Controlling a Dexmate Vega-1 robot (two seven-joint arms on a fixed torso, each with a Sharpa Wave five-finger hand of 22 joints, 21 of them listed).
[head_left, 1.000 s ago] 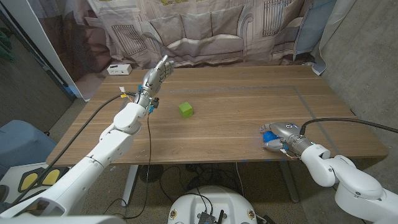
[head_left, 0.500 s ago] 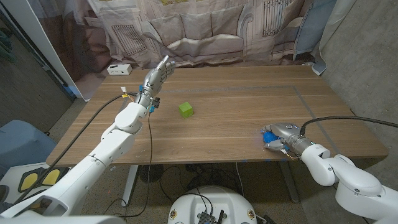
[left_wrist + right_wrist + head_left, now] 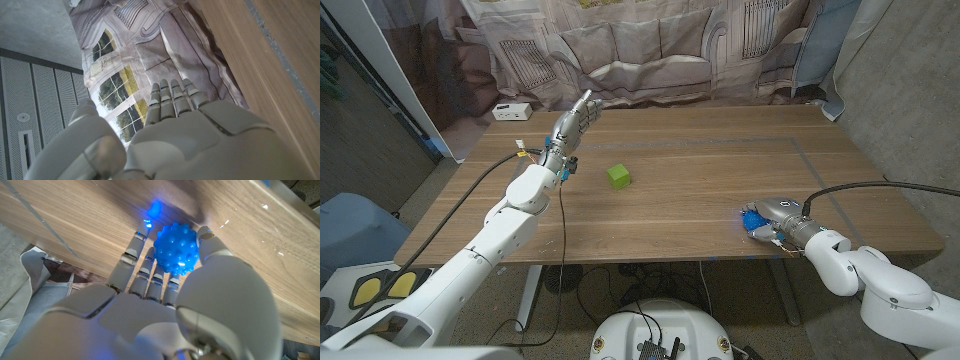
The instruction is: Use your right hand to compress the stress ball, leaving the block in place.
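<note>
1. In the head view the right hand (image 3: 771,217) sits near the front edge of the wooden table (image 3: 720,160), well to the right of the green block (image 3: 618,177). Much of the blue stress ball (image 3: 751,217) shows on the side of the hand facing the block.
2. The right wrist view brings that ball (image 3: 175,247) up close: the right hand (image 3: 170,295) cups it, with the fingers (image 3: 131,255) lying along one side and the thumb (image 3: 212,242) pressed against the other. The hand is still closing around the ball, which sits against the tabletop.
3. The ball is round, with no long axis or facing to speak of. Its surface is covered in small rounded nubs and it glows bright blue, throwing a blue glint onto the wood and fingertips just beside it.
4. The block is a small matte green cube, resting on the table well apart from the right hand and nearer the left hand (image 3: 572,125), with one corner turned toward the front edge.
5. The left hand is raised above the table's far left part, beyond the block, with its fingers straight and held close together, gripping nothing. The left wrist view shows the same hand (image 3: 170,130) from behind, its smooth grey-white shell and segmented fingers (image 3: 172,97) pointing at a printed curtain (image 3: 150,45) with window and building drawings.
6. The table is pale brown wood with visible grain.
</note>
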